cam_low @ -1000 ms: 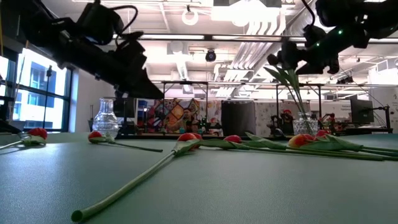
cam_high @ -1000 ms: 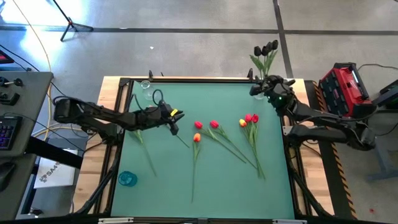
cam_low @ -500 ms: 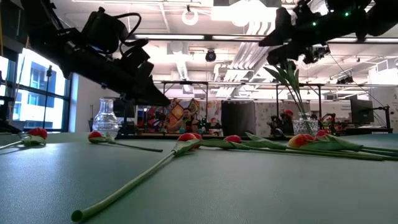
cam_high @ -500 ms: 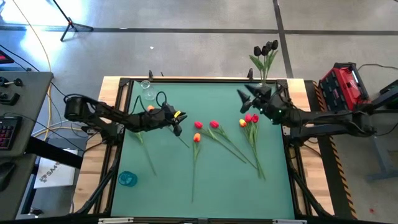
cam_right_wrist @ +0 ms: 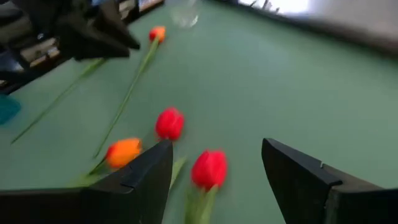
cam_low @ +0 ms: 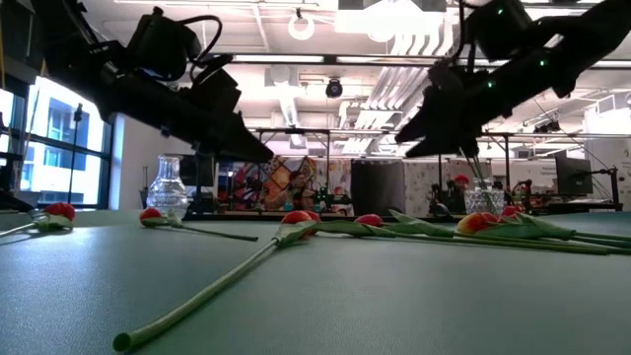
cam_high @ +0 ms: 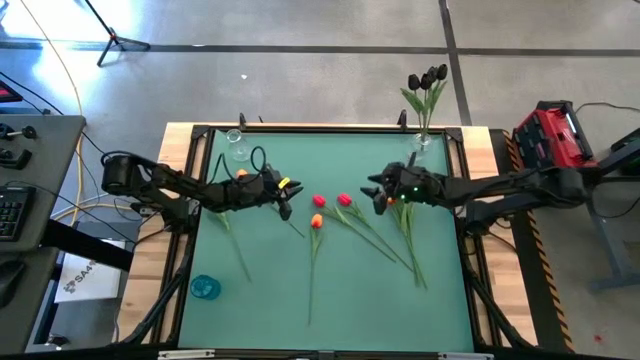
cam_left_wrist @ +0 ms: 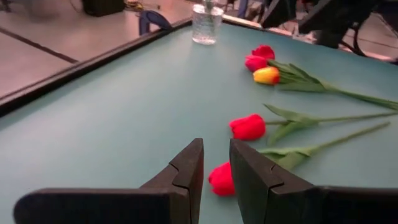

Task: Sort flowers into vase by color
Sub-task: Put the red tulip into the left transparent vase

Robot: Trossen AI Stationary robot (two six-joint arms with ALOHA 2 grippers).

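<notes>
Overhead and level views of a green matted surface with a dark frame. A white sheet on the floor at the left carries dark print too small to read.

Flowers: long-stemmed artificial tulips with green stems lie on the mat. Near the middle are two red heads side by side and one orange head just below them; their stems run toward the near edge. To the right, a small cluster of red and yellow heads is partly covered by the right arm, so its count cannot be settled. One more orange head shows beside the left arm, its stem largely hidden. Four dark tulips stand upright in a clear glass vase at the far right corner. A second clear glass vase stands at the far left corner, and a small blue round object sits near the left front.

Left end effector: low over the mat left of the red heads, fingers narrowly parted, holding nothing visible.

Right end effector: fingers spread wide, poised left of the right cluster, gripping nothing.
</notes>
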